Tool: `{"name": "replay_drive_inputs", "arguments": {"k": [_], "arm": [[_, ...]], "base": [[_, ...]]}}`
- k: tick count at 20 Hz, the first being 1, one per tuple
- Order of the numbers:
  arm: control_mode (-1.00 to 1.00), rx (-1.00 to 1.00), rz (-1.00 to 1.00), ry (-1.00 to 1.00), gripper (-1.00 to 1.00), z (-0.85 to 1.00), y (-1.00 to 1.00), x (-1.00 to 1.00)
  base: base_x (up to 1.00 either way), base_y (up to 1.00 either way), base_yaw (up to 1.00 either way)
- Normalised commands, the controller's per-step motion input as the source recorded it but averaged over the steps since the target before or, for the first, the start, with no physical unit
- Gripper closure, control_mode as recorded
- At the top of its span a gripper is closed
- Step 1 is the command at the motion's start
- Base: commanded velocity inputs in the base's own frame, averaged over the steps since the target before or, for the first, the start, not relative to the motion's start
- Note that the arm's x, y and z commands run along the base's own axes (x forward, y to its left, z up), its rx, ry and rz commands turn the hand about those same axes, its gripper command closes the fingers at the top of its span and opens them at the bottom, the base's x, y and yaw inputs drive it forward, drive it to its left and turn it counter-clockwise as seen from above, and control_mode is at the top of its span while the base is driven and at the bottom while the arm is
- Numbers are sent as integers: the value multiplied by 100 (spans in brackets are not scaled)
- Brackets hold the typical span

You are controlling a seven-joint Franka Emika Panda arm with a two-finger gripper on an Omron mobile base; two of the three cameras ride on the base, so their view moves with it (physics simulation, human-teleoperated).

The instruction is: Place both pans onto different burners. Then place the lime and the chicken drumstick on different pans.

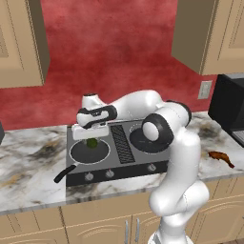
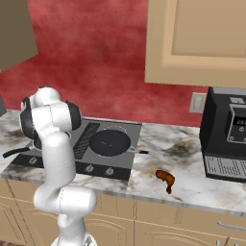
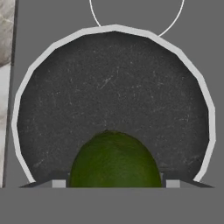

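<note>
A black pan with a pale rim sits on the stove's left front burner, its long handle pointing at the counter's front edge. My gripper hangs just over this pan, shut on the green lime. In the hand view the lime fills the gap between my fingertips, with the pan floor close below. The second pan rests on the right burner, partly behind my arm in the left base view. The reddish-brown chicken drumstick lies on the counter to the right of the stove.
The stove has a grill strip down its middle and knobs along the front. A dark coffee machine stands at the far right of the marble counter. Wall cabinets hang overhead.
</note>
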Motion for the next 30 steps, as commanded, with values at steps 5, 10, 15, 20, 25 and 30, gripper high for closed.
{"name": "replay_drive_inputs", "arguments": {"k": [5,10,15,20,25,30], "arm": [[-100,0,0,0,100,-19,0,1],[-100,0,0,0,100,-18,0,0],[-100,0,0,0,100,-18,0,0],[-100,0,0,0,100,-20,0,0],[-100,0,0,0,-100,-14,0,0],[-100,0,0,0,-100,0,0,1]], "base": [[0,0,0],[0,0,0],[0,0,0],[0,0,0],[0,0,0],[0,0,0]]}}
